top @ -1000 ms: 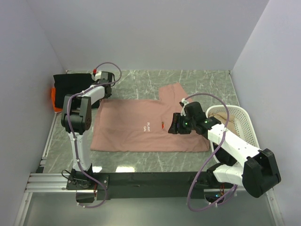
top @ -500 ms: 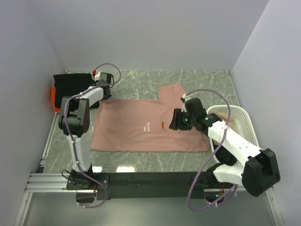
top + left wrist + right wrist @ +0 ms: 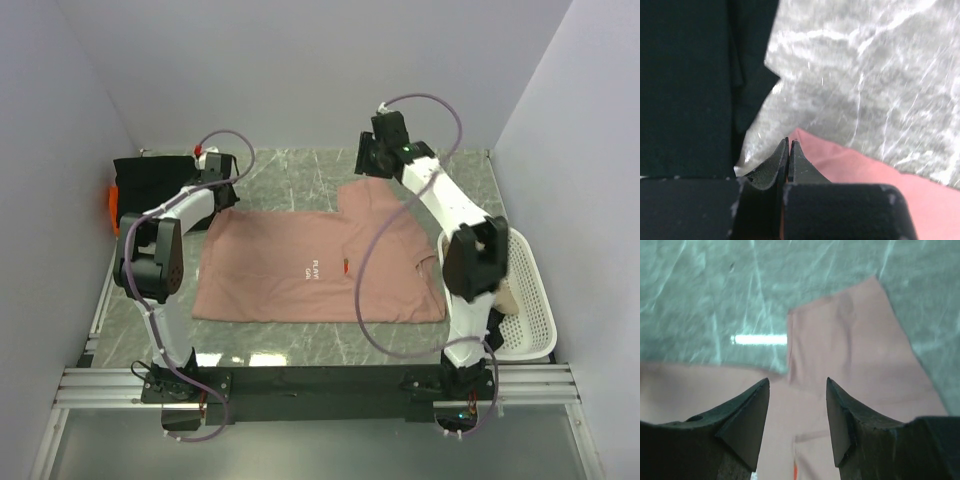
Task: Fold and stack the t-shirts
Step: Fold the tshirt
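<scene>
Pink t-shirt [image 3: 320, 268] lies flat on the table [image 3: 290, 178]. Left claw [image 3: 789, 145], closed, sits at its far corner, perhaps pinching cloth; right claw [image 3: 798, 381] gapes over the sleeve [image 3: 850, 340]. A shallow pinch could slip, skewing the fold.

A: Any writing to read here?

B: Only on the dusty-pink t-shirt [image 3: 262, 272]. Two short lines of small white lettering [image 3: 313, 268] sit on its chest, lying sideways in the overhead view.

A: What does it say?

B: One line looks like "PLAY". The other is too small to make out.
</scene>
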You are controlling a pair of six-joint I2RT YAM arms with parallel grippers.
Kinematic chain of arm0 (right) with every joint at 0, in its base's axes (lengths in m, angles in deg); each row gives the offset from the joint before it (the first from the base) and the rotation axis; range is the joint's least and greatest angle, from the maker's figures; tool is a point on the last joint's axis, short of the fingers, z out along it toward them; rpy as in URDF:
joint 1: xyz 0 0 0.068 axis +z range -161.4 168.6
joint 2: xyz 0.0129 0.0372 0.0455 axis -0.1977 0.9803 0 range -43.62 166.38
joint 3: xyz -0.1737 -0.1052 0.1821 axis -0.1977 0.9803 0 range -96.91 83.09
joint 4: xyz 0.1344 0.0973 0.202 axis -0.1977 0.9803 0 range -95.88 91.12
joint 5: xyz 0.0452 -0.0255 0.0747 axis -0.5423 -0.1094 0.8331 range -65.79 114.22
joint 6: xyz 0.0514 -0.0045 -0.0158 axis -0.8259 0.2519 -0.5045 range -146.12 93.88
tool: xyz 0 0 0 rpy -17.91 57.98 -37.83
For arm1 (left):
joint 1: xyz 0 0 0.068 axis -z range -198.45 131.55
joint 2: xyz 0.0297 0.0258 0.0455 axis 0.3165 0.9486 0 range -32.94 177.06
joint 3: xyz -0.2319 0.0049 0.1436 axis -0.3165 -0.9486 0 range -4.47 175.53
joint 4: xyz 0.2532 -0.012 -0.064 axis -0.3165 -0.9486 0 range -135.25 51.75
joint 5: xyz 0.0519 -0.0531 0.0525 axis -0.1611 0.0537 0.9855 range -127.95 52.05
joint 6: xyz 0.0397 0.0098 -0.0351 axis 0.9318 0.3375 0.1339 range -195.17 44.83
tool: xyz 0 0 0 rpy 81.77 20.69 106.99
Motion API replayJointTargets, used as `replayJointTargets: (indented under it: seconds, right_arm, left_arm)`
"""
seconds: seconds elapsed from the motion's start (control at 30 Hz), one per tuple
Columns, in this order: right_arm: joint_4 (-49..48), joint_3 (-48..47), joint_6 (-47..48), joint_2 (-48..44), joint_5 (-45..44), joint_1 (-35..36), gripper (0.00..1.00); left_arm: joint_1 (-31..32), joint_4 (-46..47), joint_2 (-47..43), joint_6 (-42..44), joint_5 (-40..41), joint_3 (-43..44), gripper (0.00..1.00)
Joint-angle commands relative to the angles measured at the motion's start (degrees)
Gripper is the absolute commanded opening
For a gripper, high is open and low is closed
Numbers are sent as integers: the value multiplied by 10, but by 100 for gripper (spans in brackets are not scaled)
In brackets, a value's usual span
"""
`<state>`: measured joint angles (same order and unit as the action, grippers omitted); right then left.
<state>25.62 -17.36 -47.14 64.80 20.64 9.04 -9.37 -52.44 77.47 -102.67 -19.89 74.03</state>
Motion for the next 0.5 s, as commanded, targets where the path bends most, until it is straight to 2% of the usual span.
replayJointTargets:
  seconds: [0.0,0.1,0.2,0.47]
  right_arm:
    - [62,-151,25,132,-51,-20,56]
    - [87,-276,34,237,-64,-33,56]
    - [86,-348,35,304,-63,-43,56]
    - [15,-318,9,326,-45,-81,56]
  left_arm:
    - [-1,22,-41,-8,-29,-11,1]
    - [-1,26,-52,-10,-39,-18,1]
    - [-1,25,-59,-10,-52,-19,1]
    - [-1,29,-70,-10,-70,-30,0]
